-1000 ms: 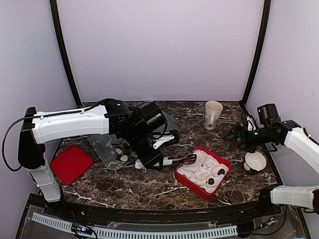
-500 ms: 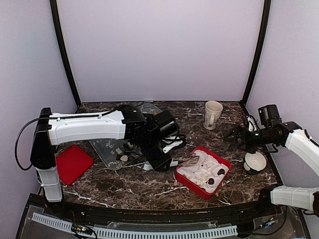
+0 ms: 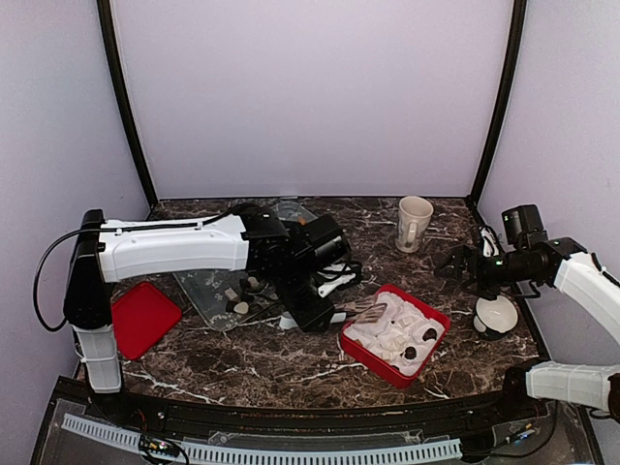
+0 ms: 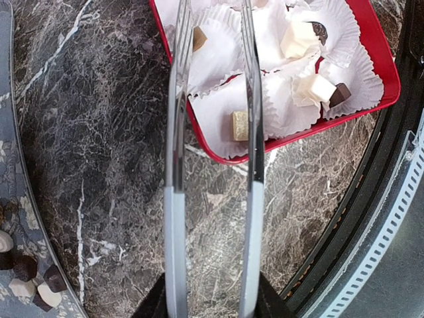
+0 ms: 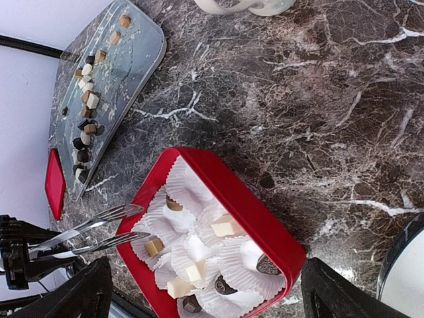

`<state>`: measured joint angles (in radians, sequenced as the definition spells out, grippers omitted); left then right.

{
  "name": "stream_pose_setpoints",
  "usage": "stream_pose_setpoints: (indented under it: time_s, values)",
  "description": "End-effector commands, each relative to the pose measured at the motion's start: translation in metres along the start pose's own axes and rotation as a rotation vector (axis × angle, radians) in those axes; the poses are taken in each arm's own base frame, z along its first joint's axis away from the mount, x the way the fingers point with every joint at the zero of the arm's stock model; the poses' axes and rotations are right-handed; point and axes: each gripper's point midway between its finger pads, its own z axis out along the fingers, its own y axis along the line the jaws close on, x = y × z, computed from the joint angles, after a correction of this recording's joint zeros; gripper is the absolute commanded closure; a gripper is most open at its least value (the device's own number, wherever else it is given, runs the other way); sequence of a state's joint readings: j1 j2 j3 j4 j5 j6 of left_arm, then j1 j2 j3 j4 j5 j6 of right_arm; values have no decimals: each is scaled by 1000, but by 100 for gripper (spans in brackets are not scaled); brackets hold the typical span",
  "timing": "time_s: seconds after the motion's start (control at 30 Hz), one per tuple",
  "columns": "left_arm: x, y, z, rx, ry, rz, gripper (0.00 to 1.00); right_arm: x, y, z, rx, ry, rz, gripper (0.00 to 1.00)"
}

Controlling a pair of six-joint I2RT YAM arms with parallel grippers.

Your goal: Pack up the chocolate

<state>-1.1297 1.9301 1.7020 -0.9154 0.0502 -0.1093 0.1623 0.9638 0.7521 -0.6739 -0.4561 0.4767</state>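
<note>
My left gripper (image 3: pixel 325 312) is shut on metal tongs (image 3: pixel 366 312). The tong arms (image 4: pixel 177 99) stand apart with nothing between them, their tips over the left side of the red box (image 3: pixel 360 351). A tan chocolate (image 4: pixel 239 124) lies in a white paper cup beside the tips. Several cream, tan and dark chocolates (image 5: pixel 199 271) lie in other cups. More chocolates (image 5: pixel 86 99) lie on the glass tray (image 3: pixel 199 281). My right gripper (image 3: pixel 450 263) is open and empty, held above the table right of the box.
A cream mug (image 3: pixel 414 223) stands at the back right. A white bowl (image 3: pixel 496 314) sits at the right edge under my right arm. A red lid (image 3: pixel 139 318) lies flat at the left, beside the glass tray.
My left arm has moved only slightly, keeping the tongs at the box's left side. The tong arms now stand apart. The right arm has barely moved.
</note>
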Motion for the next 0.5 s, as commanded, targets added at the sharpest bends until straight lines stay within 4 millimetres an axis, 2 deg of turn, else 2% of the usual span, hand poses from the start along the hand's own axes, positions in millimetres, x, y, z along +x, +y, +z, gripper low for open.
stream_pose_setpoints:
  time_s: [0.0, 0.13, 0.23, 0.33, 0.47]
  values:
    - [-12, -1, -19, -1, -49, 2, 65, -6, 2, -1, -9, -23, -6, 0]
    - [-17, 1, -39, -4, -102, -31, 66, -8, 3, -2, -11, -26, -9, 0]
    - [-20, 10, -59, -5, -152, -81, 66, -8, 3, -2, -14, -26, -9, 0]
    - [-19, 31, -79, -12, -200, -155, 66, -9, 4, -1, -18, -28, -8, 0]
    - [-4, 74, -99, -35, -238, -292, 66, -10, 5, 0, -23, -27, -11, 0]
